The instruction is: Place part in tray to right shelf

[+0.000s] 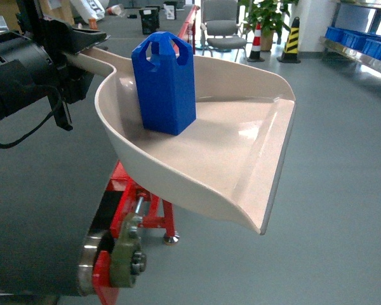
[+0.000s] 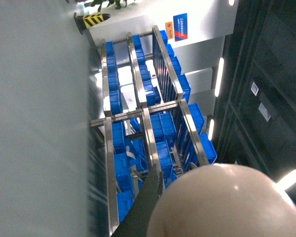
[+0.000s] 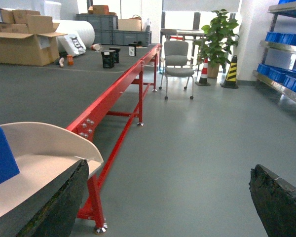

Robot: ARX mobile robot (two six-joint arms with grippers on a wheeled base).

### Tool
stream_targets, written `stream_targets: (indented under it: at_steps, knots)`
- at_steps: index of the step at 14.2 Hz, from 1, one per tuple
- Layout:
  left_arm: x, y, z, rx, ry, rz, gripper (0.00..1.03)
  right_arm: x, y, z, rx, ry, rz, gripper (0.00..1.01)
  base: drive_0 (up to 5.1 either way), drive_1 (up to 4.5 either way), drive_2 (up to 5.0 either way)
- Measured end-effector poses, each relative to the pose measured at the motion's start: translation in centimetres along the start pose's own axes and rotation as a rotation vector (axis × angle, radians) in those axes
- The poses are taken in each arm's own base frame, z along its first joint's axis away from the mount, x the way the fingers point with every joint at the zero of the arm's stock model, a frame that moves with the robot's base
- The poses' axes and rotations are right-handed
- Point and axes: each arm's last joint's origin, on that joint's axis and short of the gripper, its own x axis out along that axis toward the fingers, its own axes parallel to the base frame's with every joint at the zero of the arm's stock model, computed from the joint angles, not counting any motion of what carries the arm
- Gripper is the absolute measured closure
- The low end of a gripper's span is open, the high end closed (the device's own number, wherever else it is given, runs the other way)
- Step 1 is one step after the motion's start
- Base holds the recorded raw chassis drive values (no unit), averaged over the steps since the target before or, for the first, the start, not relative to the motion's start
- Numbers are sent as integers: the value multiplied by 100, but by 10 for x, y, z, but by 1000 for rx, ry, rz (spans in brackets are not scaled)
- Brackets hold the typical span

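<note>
The beige tray (image 1: 241,159) hangs in mid-air, and my left gripper (image 1: 87,43) is shut on its long handle at the upper left. The blue part (image 1: 164,82) stands upright inside the tray, near the back wall. In the left wrist view, one dark finger (image 2: 149,202) lies against the tray's rounded underside (image 2: 227,202). My right gripper (image 3: 168,169) is open and empty, just right of the tray (image 3: 39,148), and the part (image 3: 0,158) shows at the frame's left edge. The right shelf (image 1: 362,46) with blue crates stands far off at the right (image 3: 286,74).
A long red-framed conveyor (image 3: 123,89) runs beneath and behind the tray, its end roller (image 1: 124,260) close below. A grey chair (image 1: 223,28), striped cones (image 1: 292,39) and a potted plant (image 3: 218,39) stand beyond. Cardboard boxes (image 3: 24,44) sit at the far left. Grey floor lies towards the shelf.
</note>
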Motion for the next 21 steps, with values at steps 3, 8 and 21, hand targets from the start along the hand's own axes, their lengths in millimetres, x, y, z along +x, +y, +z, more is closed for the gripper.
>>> stream_targets:
  at_steps: [3,8,21]
  knots:
    - [0,0,0,-1,0,0,91,0,0,-1,0,6,0,3,508,-237,-237]
    - [0,0,0,0,-1,-1,91,0,0,0,0,0,0,3,507,-236,-236]
    - [0,0,0,-1,0,0,91,0,0,0,0,0,0,3,505,-221,-244]
